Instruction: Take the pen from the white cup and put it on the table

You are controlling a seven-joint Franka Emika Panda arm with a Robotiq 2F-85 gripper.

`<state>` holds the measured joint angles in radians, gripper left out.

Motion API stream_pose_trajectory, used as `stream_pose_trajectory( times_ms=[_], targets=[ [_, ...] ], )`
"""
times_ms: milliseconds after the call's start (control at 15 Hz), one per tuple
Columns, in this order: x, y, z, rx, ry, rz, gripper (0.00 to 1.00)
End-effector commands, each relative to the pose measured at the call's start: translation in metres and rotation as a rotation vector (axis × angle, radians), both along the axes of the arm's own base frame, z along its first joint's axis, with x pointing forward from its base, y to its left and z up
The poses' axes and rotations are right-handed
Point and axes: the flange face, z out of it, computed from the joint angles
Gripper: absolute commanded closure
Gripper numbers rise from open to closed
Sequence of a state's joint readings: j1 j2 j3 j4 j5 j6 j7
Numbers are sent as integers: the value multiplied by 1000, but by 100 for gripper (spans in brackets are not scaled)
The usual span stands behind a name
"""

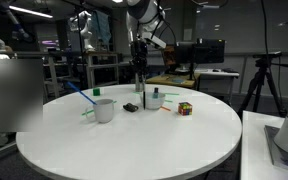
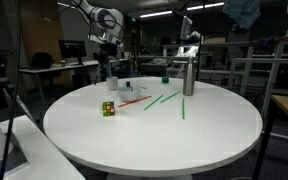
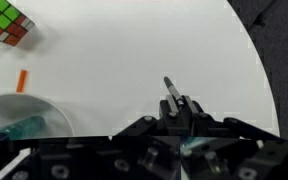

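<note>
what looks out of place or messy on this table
Nothing spilled or damaged. Green sticks lie loose and askew on the table, and an orange stick lies beside the scrambled cube. The gripper is shut on the pen.

The arm (image 1: 144, 14) reaches down from above; the gripper (image 1: 139, 60) points down at a tilt; in the wrist view its fingers (image 3: 190, 108) are clamped on the pen (image 3: 170, 89).
</note>
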<state>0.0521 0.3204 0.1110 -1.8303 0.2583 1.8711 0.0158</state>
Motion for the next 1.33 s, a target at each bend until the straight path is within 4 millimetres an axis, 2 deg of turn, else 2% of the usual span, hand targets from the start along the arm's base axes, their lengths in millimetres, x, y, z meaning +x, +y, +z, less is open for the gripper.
stream_pose_trajectory(
  times_ms=[0,467,867,1267],
  targets=[
    [-17,-2,-4,33,129,26,97],
    [-30,-12,-26,48,367,48,97],
    [-10,-9,-60,47,482,96,97],
    [8,-4,-79,46,577,125,97]
  ],
)
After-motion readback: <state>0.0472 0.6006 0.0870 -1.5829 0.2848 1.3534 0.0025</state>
